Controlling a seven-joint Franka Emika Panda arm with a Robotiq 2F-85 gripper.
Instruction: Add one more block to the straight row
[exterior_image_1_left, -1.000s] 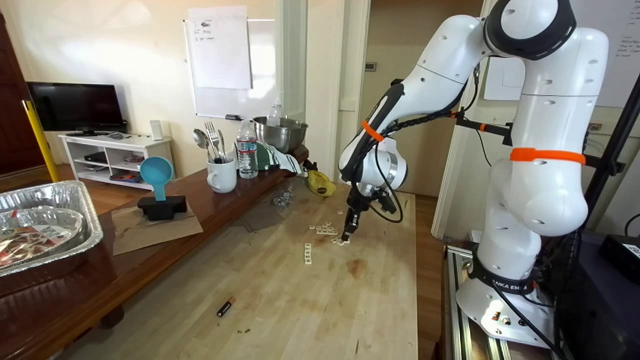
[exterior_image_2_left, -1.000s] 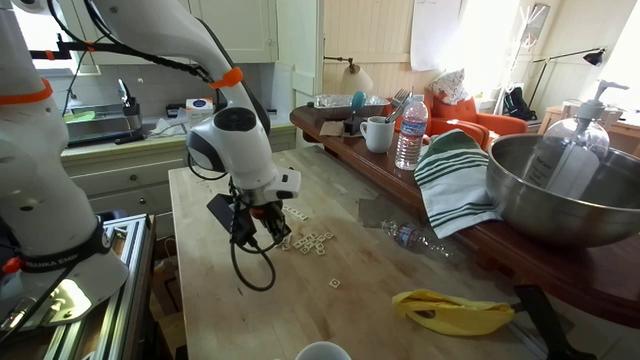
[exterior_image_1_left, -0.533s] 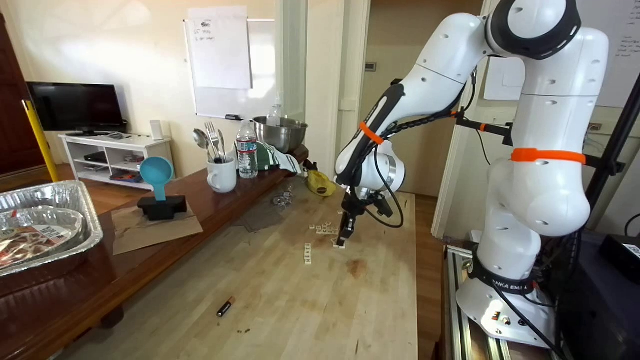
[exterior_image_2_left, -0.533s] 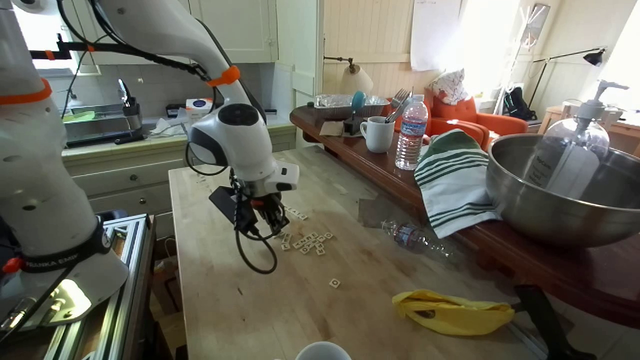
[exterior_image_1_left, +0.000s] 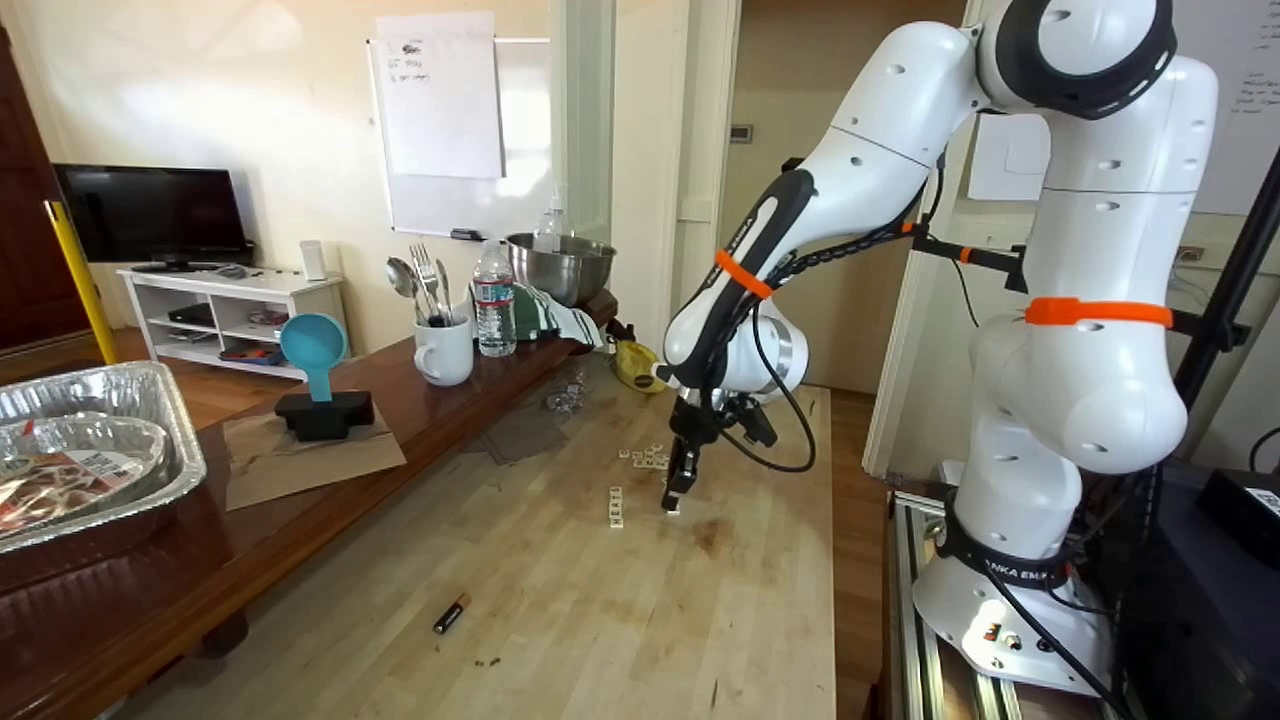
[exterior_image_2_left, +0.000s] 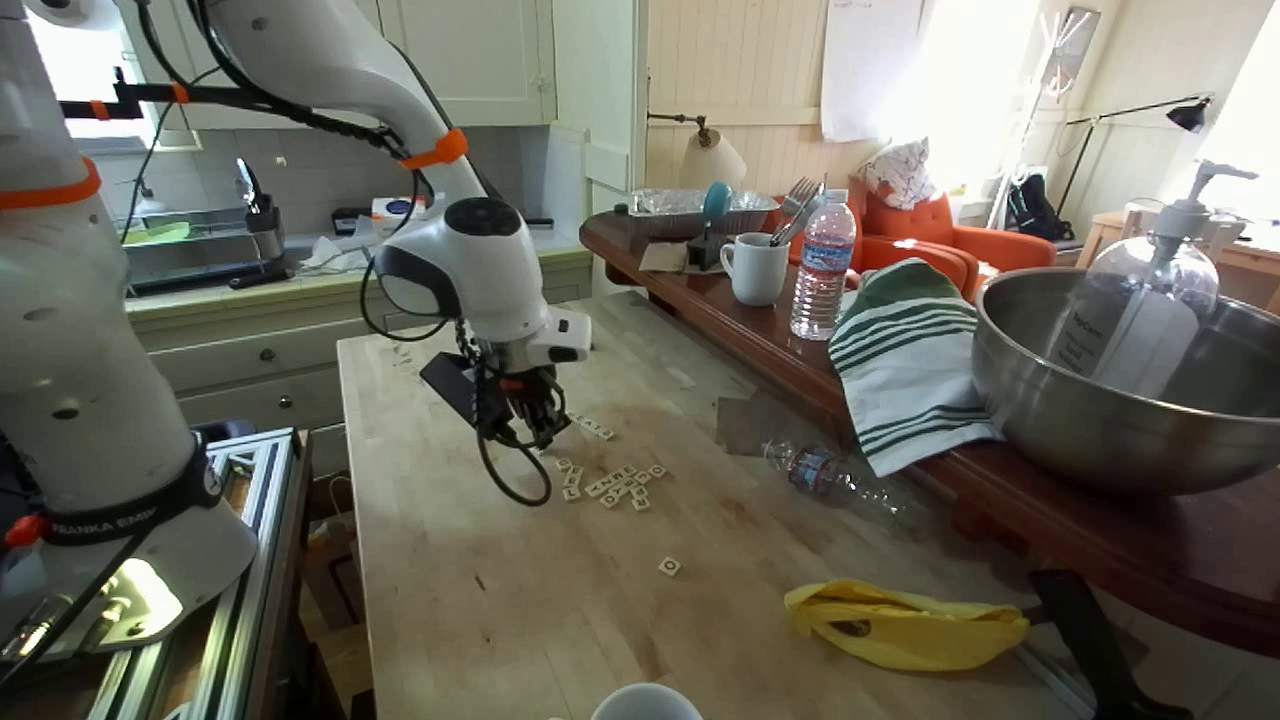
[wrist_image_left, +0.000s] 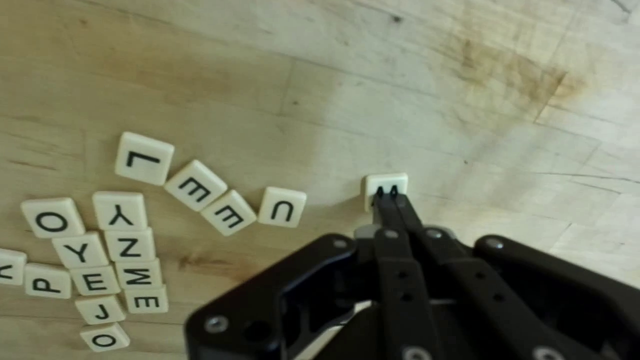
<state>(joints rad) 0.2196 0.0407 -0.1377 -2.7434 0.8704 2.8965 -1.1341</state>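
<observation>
The straight row (exterior_image_1_left: 616, 507) is a short line of several pale lettered blocks on the wooden table; it also shows in an exterior view (exterior_image_2_left: 592, 427) and is out of the wrist view. My gripper (wrist_image_left: 390, 196) is shut, fingertips together and pointing down onto the top of a single pale block (wrist_image_left: 386, 181), covering part of its letter. In an exterior view the gripper (exterior_image_1_left: 672, 500) and this block (exterior_image_1_left: 674, 511) are a short way right of the row. In the exterior view with my gripper (exterior_image_2_left: 553, 440), that block shows just under the fingertips. A block marked U (wrist_image_left: 282, 207) lies apart beside it.
Loose lettered blocks (exterior_image_2_left: 618, 487) lie in a cluster, with an L block (wrist_image_left: 144, 158) at its edge. A lone O block (exterior_image_2_left: 669, 567) sits farther off. A battery (exterior_image_1_left: 451, 613), a crushed bottle (exterior_image_2_left: 830, 475) and a yellow bag (exterior_image_2_left: 905, 625) are on the table. A raised ledge (exterior_image_1_left: 400, 450) borders it.
My gripper has moved away from the loose blocks, toward the row's side and the table's near part in an exterior view. The block under its fingertips has slid along with it.
</observation>
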